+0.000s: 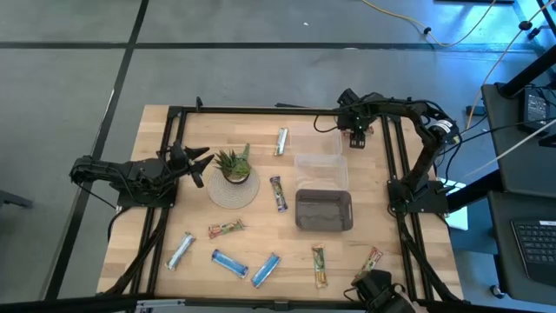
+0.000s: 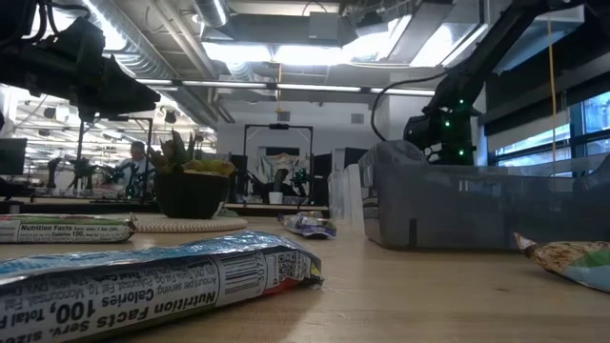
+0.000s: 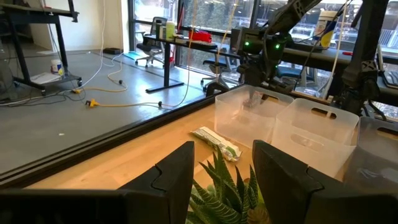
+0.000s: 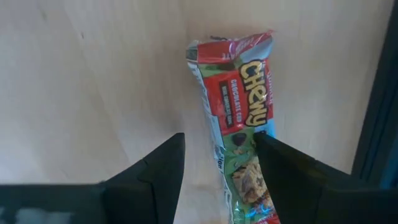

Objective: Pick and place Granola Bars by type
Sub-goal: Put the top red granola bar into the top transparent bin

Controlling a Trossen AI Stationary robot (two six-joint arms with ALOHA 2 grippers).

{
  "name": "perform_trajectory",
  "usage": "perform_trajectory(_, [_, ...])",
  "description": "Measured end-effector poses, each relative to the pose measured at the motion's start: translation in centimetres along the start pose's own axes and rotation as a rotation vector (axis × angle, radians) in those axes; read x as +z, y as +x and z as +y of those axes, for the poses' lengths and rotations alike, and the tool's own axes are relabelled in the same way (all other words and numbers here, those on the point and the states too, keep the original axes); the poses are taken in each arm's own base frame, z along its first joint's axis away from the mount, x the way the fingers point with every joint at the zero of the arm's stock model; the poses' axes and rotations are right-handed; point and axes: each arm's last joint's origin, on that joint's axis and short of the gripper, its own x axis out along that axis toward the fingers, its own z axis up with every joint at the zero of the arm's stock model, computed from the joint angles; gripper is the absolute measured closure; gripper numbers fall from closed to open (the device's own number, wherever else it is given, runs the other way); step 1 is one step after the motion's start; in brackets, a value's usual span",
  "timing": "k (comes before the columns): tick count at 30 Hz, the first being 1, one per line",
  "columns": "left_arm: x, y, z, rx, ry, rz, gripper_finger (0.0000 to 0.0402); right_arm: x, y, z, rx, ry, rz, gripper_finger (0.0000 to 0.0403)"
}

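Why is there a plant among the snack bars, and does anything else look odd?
The potted plant on its round mat is the odd one out. The bars lie scattered at all angles; one red-and-green bar sits far from the rest, under the right claw.

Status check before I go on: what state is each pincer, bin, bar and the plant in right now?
Left pincer: open, empty, beside the plant.
Right pincer: open, low over the Chewy bar, not gripping.
Chewy bar: flat on the table, wrapper sealed.
Clear bin: upright, looks empty.
Grey bin: upright, looks empty.
Plant: upright.
Other bars: loose on the table, none binned.
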Motion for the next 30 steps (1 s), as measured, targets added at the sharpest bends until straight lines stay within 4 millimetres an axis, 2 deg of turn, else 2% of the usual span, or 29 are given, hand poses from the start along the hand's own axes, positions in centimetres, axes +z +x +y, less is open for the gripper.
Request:
perform_trajectory(10, [0.0, 0.0, 0.0, 0.000, 0.000, 0.000, 0.0245, 0.1, 0.0, -0.7, -0.074, 0.055, -0.011, 0.0199])
perform_trajectory(18, [0.0, 0.0, 0.0, 0.000, 0.000, 0.000, 0.0245, -0.2, 0.1, -0.9, -0.022, 0.068, -0.051, 0.0202])
perform_trajectory(25, [0.0, 0.0, 0.0, 0.000, 0.000, 0.000, 0.0245, -0.2, 0.3, -1.1, -0.024, 0.093, -0.061, 0.0248])
perform_trajectory(30, [0.0, 0.0, 0.0, 0.000, 0.000, 0.000, 0.0245, -0.1, 1.8, -1.2, 0.022, 0.100, -0.024, 0.0297])
